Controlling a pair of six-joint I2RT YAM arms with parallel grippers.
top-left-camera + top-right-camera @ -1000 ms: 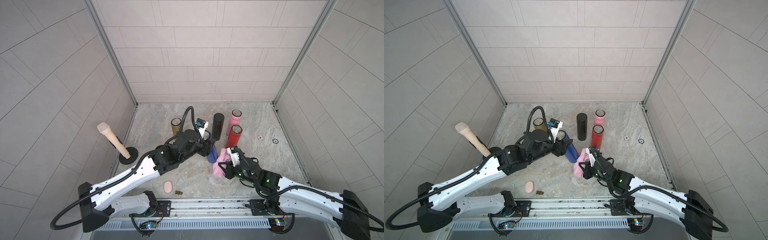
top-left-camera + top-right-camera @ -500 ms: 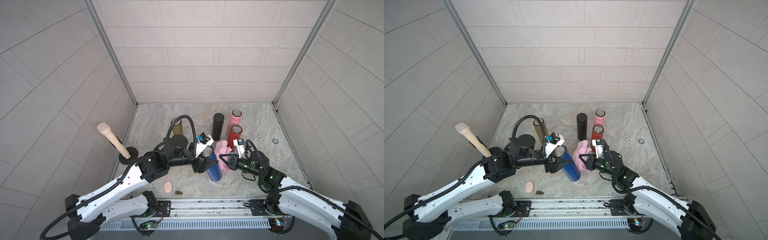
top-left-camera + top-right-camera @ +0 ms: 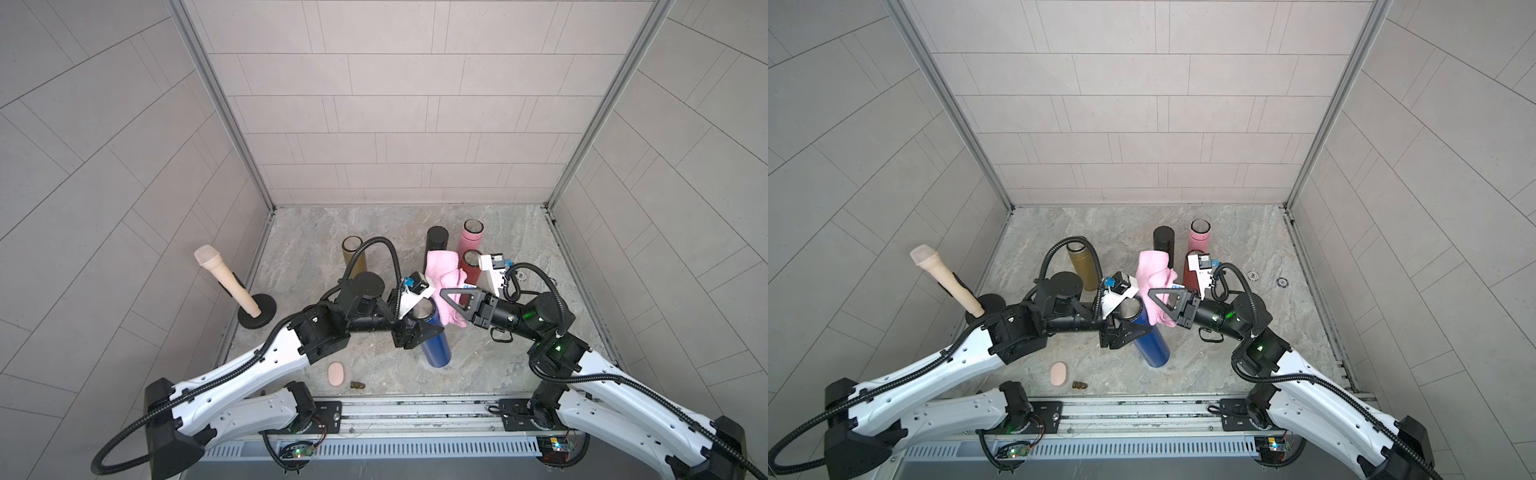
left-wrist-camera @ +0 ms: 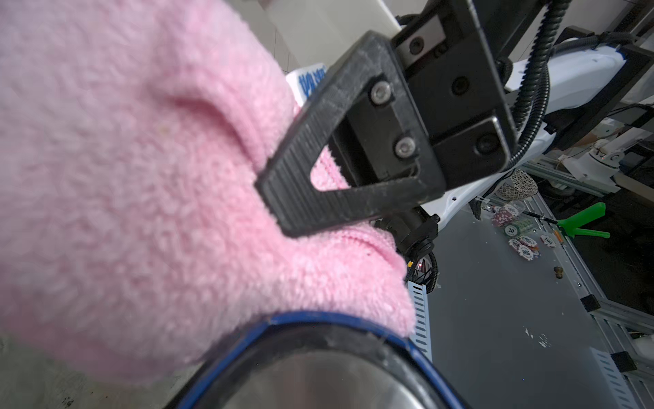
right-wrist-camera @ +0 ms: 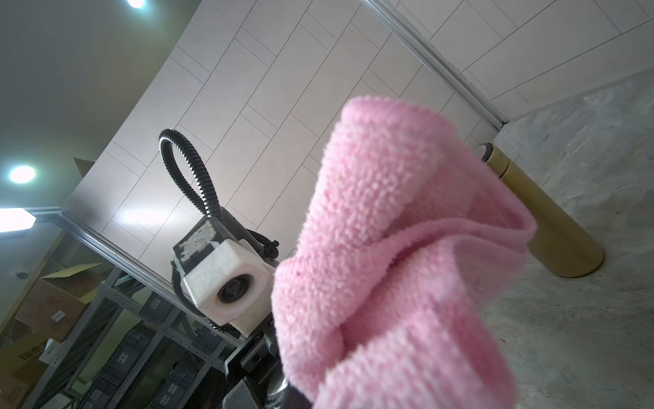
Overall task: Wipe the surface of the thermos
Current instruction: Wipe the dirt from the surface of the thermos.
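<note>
Thermos (image 3: pixel 436 349) (blue) clamped in left jaws; right jaws pinch pink cloth (image 3: pixel 441 266) at its rim.

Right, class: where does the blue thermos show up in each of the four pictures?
Top view: blue thermos, front centre, just in front of the pink cloth.
Top view: the same spot, front centre, again by the cloth.
Left wrist: only its rim and steel mouth, against the cloth.
Right wrist: not in it; the cloth fills the foreground.
Shared landmark: the pink cloth, in all four.
</note>
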